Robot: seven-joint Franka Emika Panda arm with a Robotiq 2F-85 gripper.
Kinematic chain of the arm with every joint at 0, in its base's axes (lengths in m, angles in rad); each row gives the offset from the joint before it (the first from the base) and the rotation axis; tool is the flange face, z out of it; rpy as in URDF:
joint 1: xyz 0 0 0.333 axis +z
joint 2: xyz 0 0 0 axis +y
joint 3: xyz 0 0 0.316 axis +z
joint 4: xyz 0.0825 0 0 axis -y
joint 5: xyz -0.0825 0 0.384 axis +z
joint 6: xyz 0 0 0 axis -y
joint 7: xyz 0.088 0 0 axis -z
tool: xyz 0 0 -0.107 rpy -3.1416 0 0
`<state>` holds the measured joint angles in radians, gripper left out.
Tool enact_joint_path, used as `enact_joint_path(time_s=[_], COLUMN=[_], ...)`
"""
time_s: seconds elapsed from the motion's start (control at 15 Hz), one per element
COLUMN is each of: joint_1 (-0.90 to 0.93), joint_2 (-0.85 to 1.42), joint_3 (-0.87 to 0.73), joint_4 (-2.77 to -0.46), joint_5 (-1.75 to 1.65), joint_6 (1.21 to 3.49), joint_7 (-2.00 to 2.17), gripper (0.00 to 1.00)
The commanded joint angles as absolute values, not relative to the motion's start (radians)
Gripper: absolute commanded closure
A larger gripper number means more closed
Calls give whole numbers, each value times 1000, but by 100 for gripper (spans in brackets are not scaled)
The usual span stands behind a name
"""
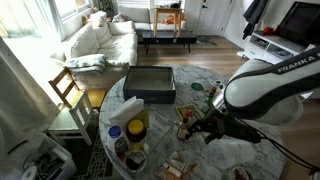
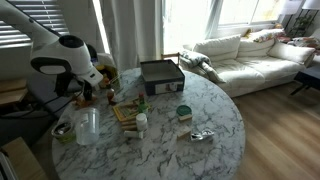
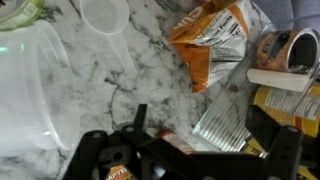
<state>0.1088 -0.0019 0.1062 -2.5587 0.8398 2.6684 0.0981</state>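
Observation:
My gripper (image 3: 200, 125) hangs open just above the cluttered side of a round marble table (image 2: 205, 105). Below the gap between its dark fingers (image 3: 140, 118) lies a ridged clear plastic tray, with a small red-capped item (image 3: 175, 145) beside it. An orange snack bag (image 3: 215, 40) lies just beyond the tray. A clear plastic container (image 3: 30, 90) stands off to one side and an open can (image 3: 290, 50) to the other. Nothing is held. In both exterior views the gripper (image 1: 205, 125) (image 2: 88, 95) hovers low over the clutter at the table's edge.
A black box (image 1: 150, 83) (image 2: 160, 75) sits at the table's far side. A clear jar (image 2: 88, 125), a green-lidded tub (image 2: 183, 112) and a crumpled foil (image 2: 200, 134) are on the marble. A wooden chair (image 1: 68, 90) and a white sofa (image 1: 100, 40) stand nearby.

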Motion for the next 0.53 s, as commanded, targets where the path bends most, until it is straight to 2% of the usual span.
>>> enact_joint_path(time_s=[0.0,0.47], joint_1=[82,-37], joint_2=[-34,-137], joint_3=[80,-21], joint_4=[-2536,-2604], joint_5=[899,699], joint_6=[2621,2584], joint_7=[135,412], gripper=[0,0])
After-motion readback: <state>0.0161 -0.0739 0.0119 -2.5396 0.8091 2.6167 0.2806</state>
